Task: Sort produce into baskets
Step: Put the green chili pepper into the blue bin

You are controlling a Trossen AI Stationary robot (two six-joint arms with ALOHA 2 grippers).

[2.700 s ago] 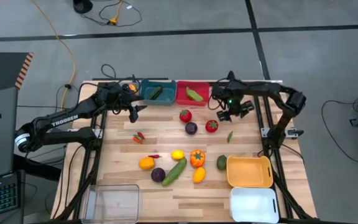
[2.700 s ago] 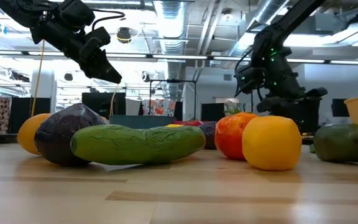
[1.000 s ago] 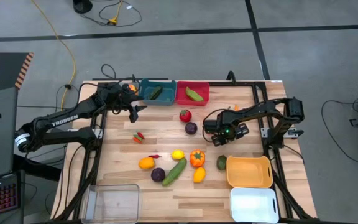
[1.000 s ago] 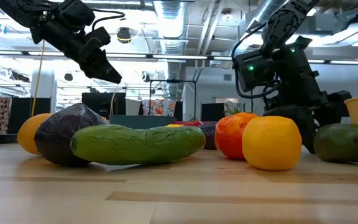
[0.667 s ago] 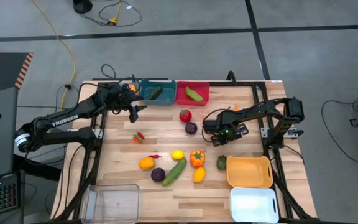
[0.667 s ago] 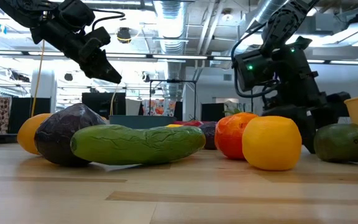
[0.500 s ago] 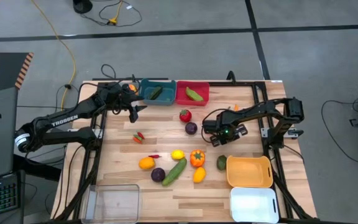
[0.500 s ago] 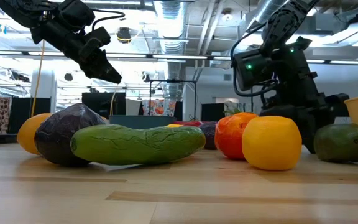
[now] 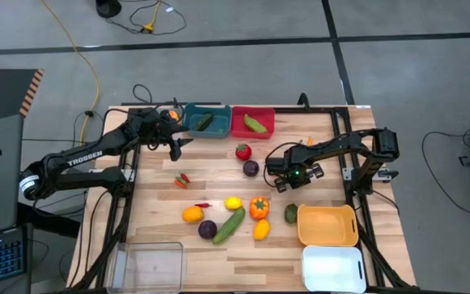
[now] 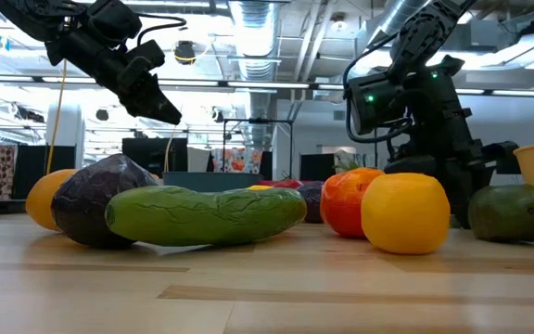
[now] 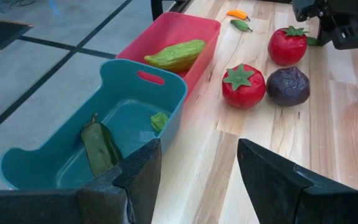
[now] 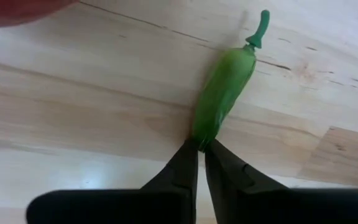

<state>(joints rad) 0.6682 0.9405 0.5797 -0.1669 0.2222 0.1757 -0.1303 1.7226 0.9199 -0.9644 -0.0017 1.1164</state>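
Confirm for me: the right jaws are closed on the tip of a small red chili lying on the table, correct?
Not red. The right wrist view shows the right gripper with its jaws closed on the tip of a small green chili lying on the table.

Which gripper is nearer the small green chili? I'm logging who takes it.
Right. The right gripper is down at the green chili, fingers pinching its tip; the left gripper hovers across the table by the teal basket.

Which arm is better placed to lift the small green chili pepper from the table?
The right. The right gripper is down at the table, its fingertips pinching the green chili pepper. The left gripper hovers open beside the teal bin.
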